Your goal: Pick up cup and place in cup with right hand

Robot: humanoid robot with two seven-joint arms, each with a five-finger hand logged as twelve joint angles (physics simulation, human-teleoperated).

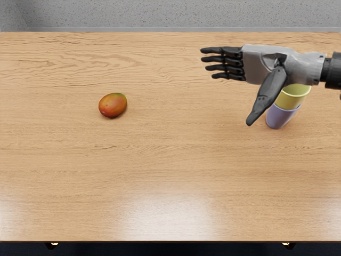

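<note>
Yellow and round-rimmed, one cup (pixel 291 100) sits nested in a lavender cup (pixel 279 117), partly hidden by the right hand (pixel 261 65), its fingers extended, thumb wide.

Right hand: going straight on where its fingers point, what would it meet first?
The way looks free: the right hand would likely pass the mango on its far side, though depth is unclear.

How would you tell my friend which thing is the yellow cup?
Find the right side of the wooden table, then look by the robot's right hand, which partly hides two stacked cups. The yellow cup is the upper one, sitting in the purple cup.
</note>
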